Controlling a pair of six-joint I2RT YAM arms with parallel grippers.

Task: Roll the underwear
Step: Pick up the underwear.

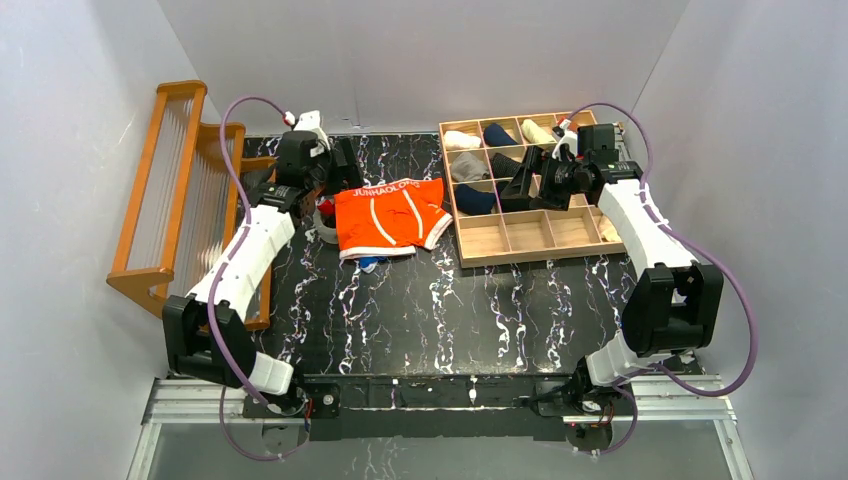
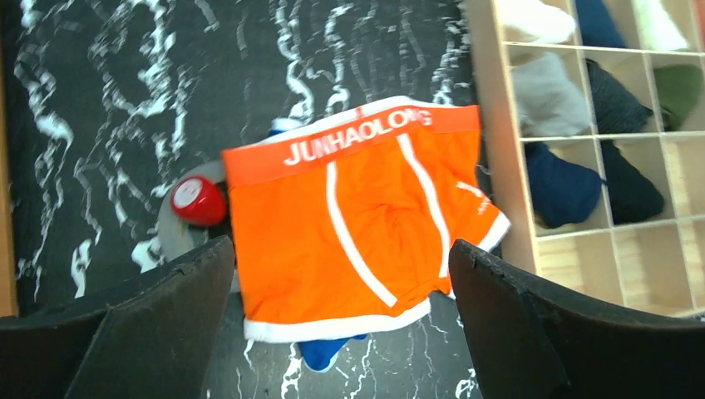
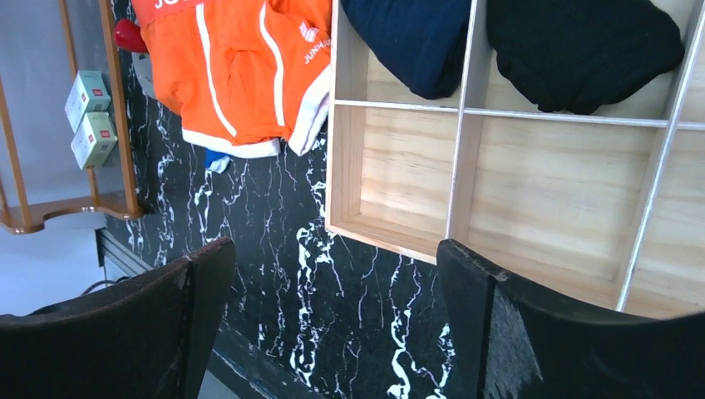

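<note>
The left pincer and right pincer gape wide, empty, orange underwear under the left.

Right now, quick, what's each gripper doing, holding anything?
Left gripper: open, empty, by the orange underwear.
Right gripper: open, empty, over the wooden tray.

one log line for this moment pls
stage: unrolled | orange underwear: flat on table, blue pair under it | left gripper: open, beside it | right gripper: open, over wooden tray

On the black marbled table, orange underwear is spread over a blue pair. 1 wooden tray is set alongside.
</note>
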